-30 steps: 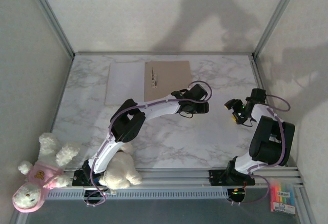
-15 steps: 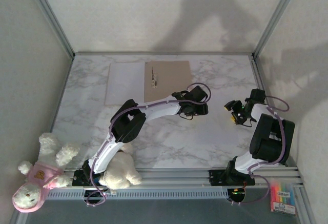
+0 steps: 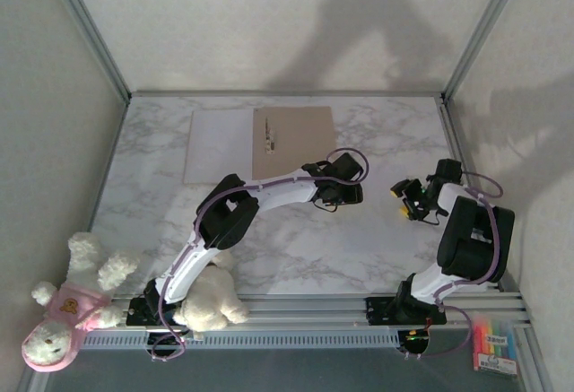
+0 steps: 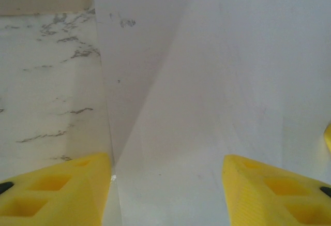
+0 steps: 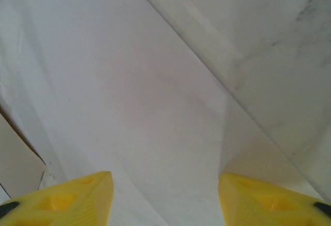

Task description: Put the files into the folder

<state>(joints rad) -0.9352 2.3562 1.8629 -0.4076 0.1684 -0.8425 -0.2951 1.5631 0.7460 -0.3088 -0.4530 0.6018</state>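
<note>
Top view first: the folder [image 3: 300, 139] lies flat on the marble table [image 3: 359, 239], out towards 12 o'clock and a touch to the 11 o'clock side of centre. The files [image 3: 218, 145] sit flat as a white sheet under my two claws.

My left claw [image 4: 166, 159] is out at the end of a long reach, just off the folder's 5 o'clock corner. On its wrist camera the yellow fingers [image 4: 62, 184] stand well apart with the files between them, and it's part shut. Marble shows off to its 9 o'clock.

My right claw [image 3: 405, 196] is over at 3 o'clock, near the side wall and well apart from the folder but right over the files. Its wrist camera shows yellow fingertips [image 5: 67, 197] spread wide on either side of the white sheet. That one is part shut too.

Down at the near edge, a white plush toy [image 3: 213, 300] leans on my left arm's base. A second plush in pink [image 3: 56, 318] sprawls at the 7 o'clock corner. A pack of highlighters [image 3: 496, 349] lies at 5 o'clock, past the rail.
</note>
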